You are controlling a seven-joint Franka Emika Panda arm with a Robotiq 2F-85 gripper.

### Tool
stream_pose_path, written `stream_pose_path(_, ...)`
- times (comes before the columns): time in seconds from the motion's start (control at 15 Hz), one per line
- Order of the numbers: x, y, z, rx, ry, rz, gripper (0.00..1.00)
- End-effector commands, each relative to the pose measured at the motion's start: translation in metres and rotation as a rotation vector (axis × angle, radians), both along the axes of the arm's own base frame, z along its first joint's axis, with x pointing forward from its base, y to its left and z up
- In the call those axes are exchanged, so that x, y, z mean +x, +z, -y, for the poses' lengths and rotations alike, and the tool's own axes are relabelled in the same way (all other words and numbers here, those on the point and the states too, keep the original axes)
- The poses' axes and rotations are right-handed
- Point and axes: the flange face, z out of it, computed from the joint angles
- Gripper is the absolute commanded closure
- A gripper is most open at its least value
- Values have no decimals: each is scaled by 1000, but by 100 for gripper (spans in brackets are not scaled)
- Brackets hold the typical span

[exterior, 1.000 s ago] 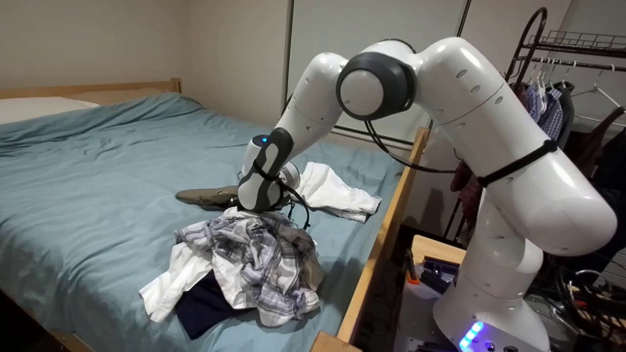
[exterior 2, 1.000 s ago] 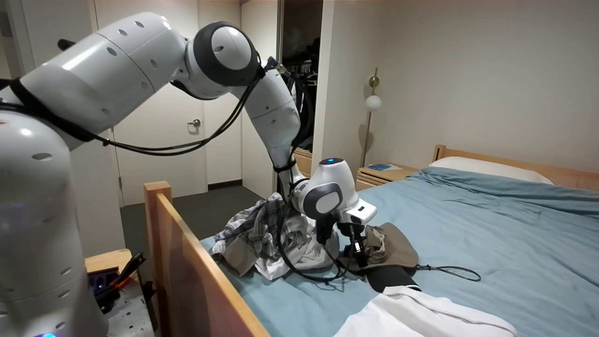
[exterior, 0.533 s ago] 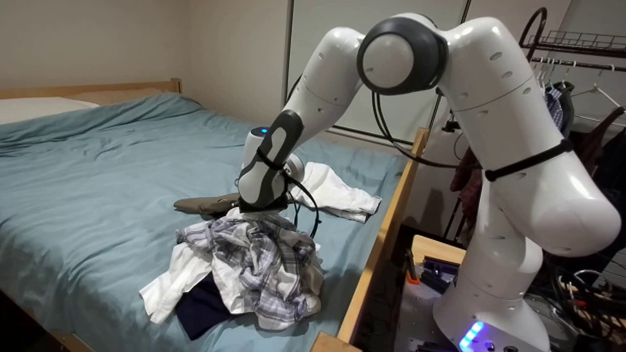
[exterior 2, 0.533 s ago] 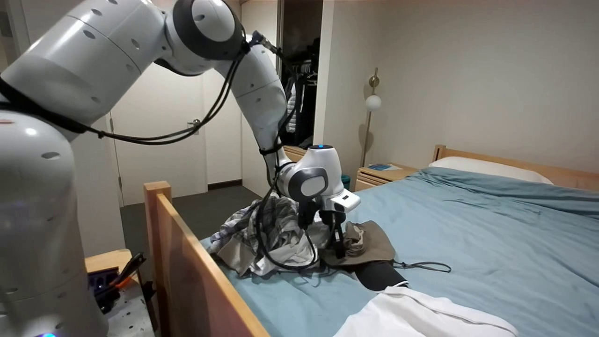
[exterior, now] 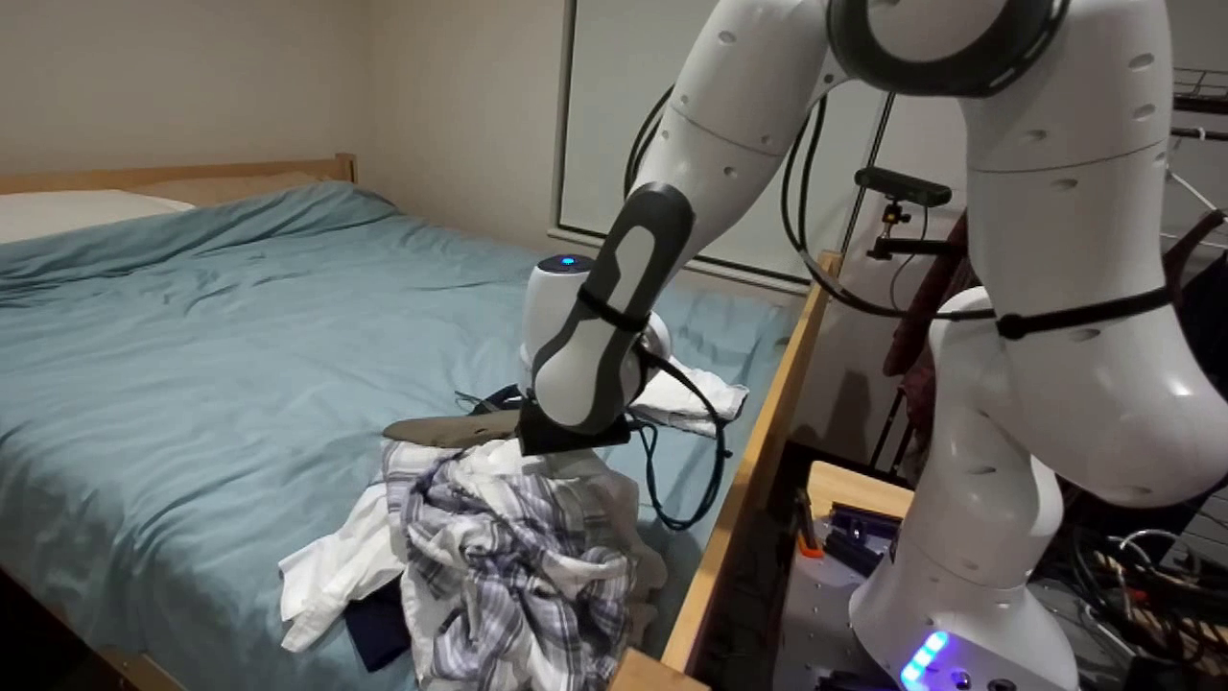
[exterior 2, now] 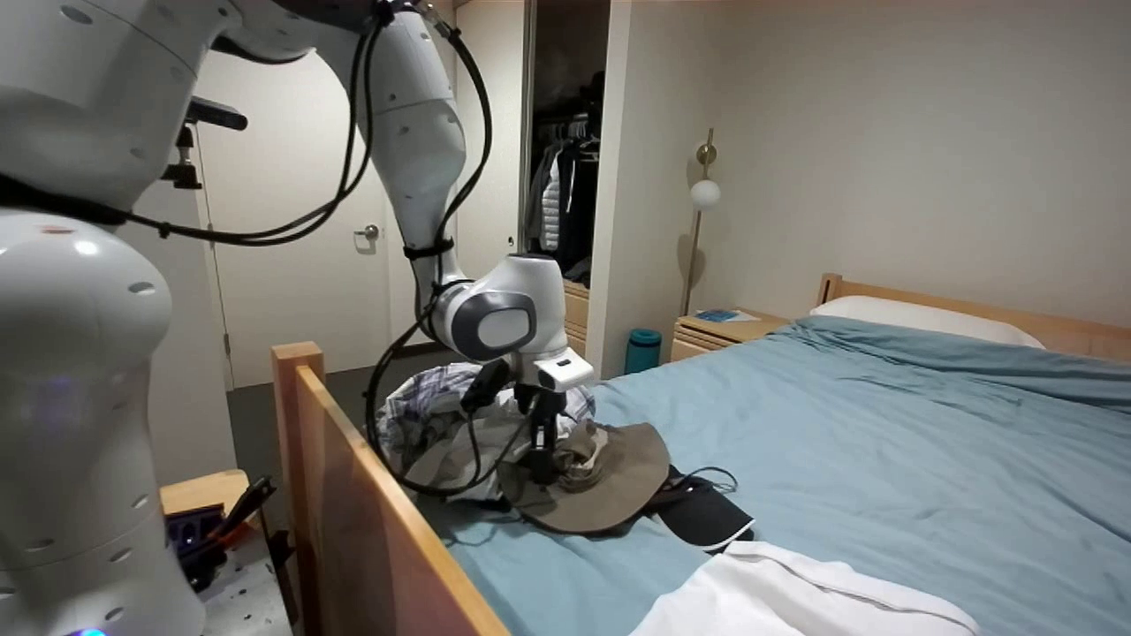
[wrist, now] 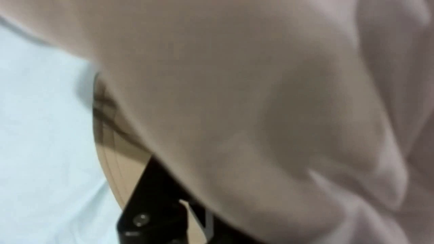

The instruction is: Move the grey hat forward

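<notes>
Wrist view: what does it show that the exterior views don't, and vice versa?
Only the wrist view: a round metal screw head on the black gripper, and legible seam lines on the brownish-grey fabric hat.
Only the exterior views: the white robot arm, light wooden footboard and white pillow.
Shared by all: gripper, hat, the blue fabric bedsheet, and rumpled pale cloth, too blurred in the wrist view to match to one garment.

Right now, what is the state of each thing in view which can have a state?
Hat: lying, bunched at its middle
Hand: at the hat; shut
Blanket: spread, wrinkled
Cap: lying on the blanket
Plaid shirt: crumpled
White cloth: on the blanket
Door: shut
Closet door: open
Lamp: looks unlit
Robot light: lit, blue
</notes>
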Motion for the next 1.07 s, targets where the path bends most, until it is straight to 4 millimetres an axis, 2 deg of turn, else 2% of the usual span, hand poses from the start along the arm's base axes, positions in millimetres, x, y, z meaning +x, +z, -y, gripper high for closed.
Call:
stream_pose_path(0.0, -71, 10, -7, 21, -103, 9, 93)
stream_pose_path(0.07, -33, 3, -3, 6, -50, 8, 93)
stream_pose_path(0.13, -47, 4, -3, 7, -71, 9, 93)
stream_pose_path(0.2, -56, 5, -3, 10, -80, 6, 68)
stream_pose_path(0.27, -51, 9, 1, 29, -59, 7, 67)
stream_pose_path(0.47, -47, 19, 2, 83, -3, 17, 48)
stream_pose_path(0.67, -62, 31, -4, 109, -10, 22, 30)
stream_pose_path(0.93, -95, 60, -27, 113, -47, 95, 3)
stream_pose_path(1.0, -100, 69, -32, 120, -64, 129, 1)
